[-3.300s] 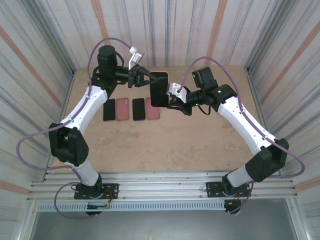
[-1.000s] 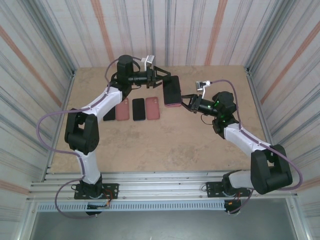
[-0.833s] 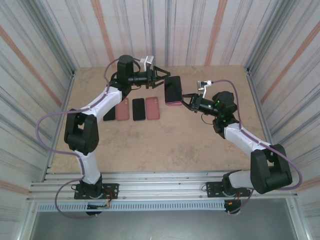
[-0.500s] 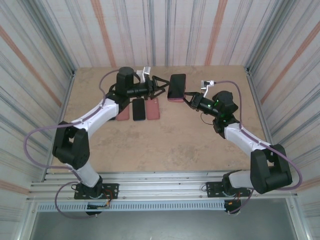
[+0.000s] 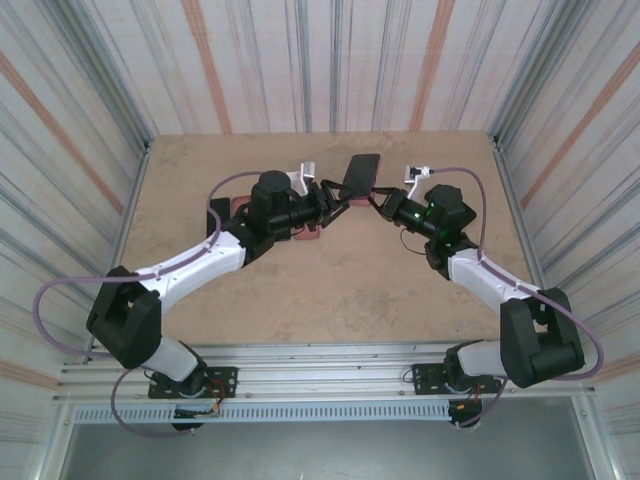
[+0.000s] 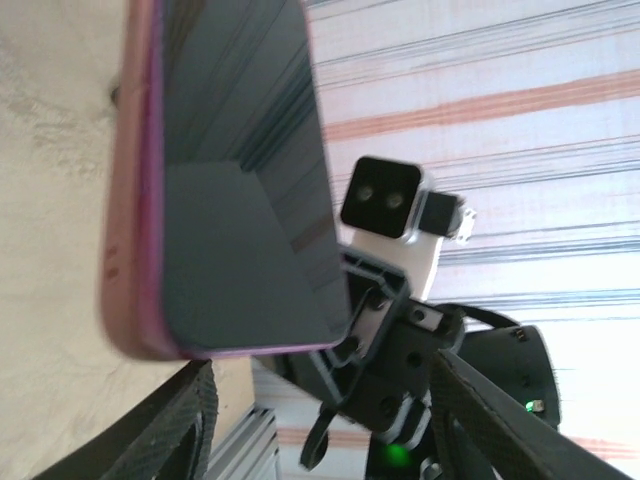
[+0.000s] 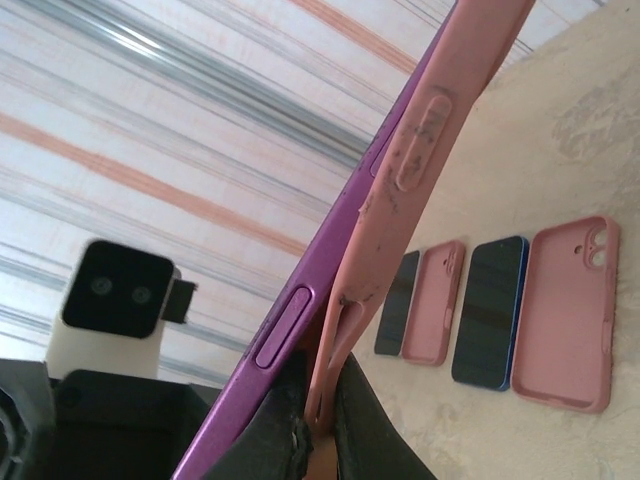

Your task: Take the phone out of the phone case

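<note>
R gripper (image 7: 316, 408) is clamped on the phone case (image 7: 440, 130) edge, w/ phone (image 6: 240, 180) partly seated, held above table (image 5: 330, 290). L gripper (image 5: 333, 196) fingers are spread wide beside the phone.

My left fingers (image 6: 165, 435) are matt black plastic. The purple-edged phone (image 6: 240, 170) has glossy, mirror-smooth dark glass; its pink rubbery phone case (image 7: 440, 100) is matt and scuffed. The beige table (image 7: 570, 140) looks matt, mottled.

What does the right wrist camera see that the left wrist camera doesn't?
Right wrist camera: two spare phones and two empty cases lying on the table, plus the pink case gaping away from the purple phone. Left wrist camera: that phone's dark screen and a green light on the other arm. Both: the purple phone, the table, the striped wall.
</note>
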Robot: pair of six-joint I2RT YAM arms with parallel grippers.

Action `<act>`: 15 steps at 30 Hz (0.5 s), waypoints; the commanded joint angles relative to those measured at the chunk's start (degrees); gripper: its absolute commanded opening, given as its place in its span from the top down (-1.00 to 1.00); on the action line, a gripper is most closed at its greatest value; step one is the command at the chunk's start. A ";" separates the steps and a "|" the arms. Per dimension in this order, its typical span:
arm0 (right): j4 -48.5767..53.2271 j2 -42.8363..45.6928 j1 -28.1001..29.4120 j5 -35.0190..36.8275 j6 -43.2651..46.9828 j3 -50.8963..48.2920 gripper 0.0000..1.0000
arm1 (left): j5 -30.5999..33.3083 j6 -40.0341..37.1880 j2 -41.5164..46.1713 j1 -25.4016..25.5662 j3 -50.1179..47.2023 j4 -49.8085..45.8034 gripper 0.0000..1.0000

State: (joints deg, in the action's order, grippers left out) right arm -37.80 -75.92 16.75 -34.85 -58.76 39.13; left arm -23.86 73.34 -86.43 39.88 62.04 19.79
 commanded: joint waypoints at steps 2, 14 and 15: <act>-2.30 2.22 0.87 0.84 2.80 0.33 0.93 | 2.15 2.76 -2.17 0.56 2.71 6.26 -0.07; -8.26 2.25 2.00 1.67 2.68 -1.34 0.94 | 7.11 4.79 -5.13 0.55 3.61 8.30 0.03; -9.41 2.18 2.06 1.73 2.60 -1.71 0.94 | 8.33 5.17 -5.25 0.57 3.57 8.31 0.04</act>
State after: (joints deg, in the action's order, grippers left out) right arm -40.03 -75.70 17.78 -32.32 -57.78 37.91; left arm -20.38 77.47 -91.07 40.25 63.55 25.19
